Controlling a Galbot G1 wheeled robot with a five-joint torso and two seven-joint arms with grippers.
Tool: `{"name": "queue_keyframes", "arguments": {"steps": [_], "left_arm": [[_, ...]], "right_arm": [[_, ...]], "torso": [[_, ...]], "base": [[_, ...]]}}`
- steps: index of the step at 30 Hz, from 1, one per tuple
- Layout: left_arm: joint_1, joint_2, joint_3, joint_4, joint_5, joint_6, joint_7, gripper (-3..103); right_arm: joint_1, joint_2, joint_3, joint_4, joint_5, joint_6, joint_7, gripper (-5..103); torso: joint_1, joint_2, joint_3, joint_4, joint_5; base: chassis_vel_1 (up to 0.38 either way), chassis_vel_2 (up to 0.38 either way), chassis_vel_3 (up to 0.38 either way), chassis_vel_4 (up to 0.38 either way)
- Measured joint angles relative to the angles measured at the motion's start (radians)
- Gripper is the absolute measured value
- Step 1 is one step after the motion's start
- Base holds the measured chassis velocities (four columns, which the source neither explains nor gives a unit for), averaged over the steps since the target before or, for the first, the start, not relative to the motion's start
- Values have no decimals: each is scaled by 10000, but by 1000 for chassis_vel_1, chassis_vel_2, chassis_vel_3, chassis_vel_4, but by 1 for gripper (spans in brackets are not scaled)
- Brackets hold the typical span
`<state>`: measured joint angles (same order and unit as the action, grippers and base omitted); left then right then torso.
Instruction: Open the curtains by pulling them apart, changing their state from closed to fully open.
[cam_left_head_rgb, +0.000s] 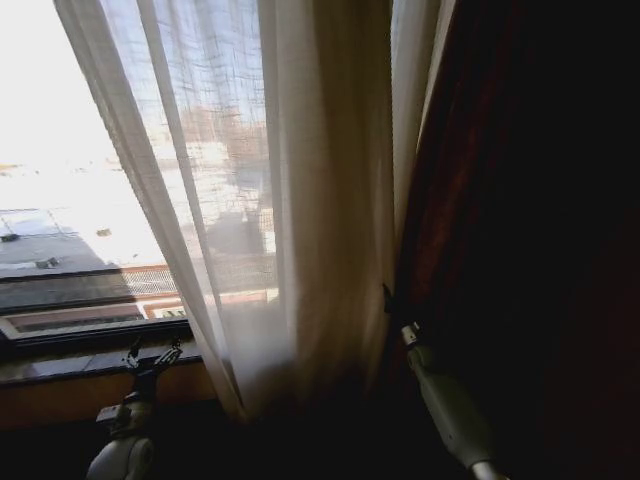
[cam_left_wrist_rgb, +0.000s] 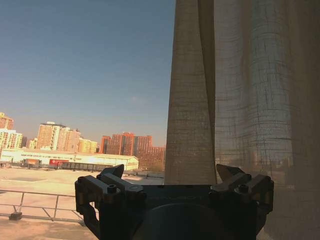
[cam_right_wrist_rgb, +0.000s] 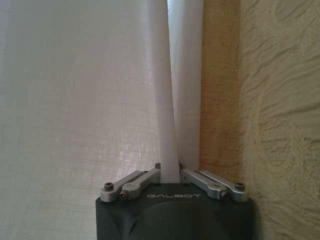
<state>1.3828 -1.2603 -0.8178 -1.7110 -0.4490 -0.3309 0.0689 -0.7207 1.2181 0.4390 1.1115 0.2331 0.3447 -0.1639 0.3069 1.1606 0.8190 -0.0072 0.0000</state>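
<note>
2 grippers: right gripper (cam_right_wrist_rgb: 170, 172) pinches curtains (cam_left_head_rgb: 320, 200), left gripper (cam_left_head_rgb: 152, 357) free.

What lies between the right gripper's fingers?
In the right wrist view, a gathered fold of the sheer curtain runs down between the right gripper fingers, which are closed onto it.

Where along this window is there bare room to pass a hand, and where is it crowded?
Free: bare glass above the sill, left of the curtains, where the open left hand sits. Crowded: bunched sheer folds meeting the dark drape, where the right hand pinches a fold.
</note>
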Motion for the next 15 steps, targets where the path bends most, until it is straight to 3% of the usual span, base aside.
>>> {"name": "queue_keyframes", "arguments": {"steps": [4,10,15], "left_arm": [[0,1,-6,0,0,0,-8,100],[0,1,-4,-1,0,0,-7,100],[0,1,-3,-1,0,0,-6,100]], "right_arm": [[170,-153,160,-248,-127,-415,821,0],[309,-659,542,-442,-135,-975,2030,0],[236,-873,674,-412,-92,-1100,2282,0]], "torso": [[-1,1,-1,7,-2],[0,-1,0,-6,3],[0,0,0,-8,3]], "base": [[41,-6,-10,3],[0,0,0,0],[0,0,0,0]]}}
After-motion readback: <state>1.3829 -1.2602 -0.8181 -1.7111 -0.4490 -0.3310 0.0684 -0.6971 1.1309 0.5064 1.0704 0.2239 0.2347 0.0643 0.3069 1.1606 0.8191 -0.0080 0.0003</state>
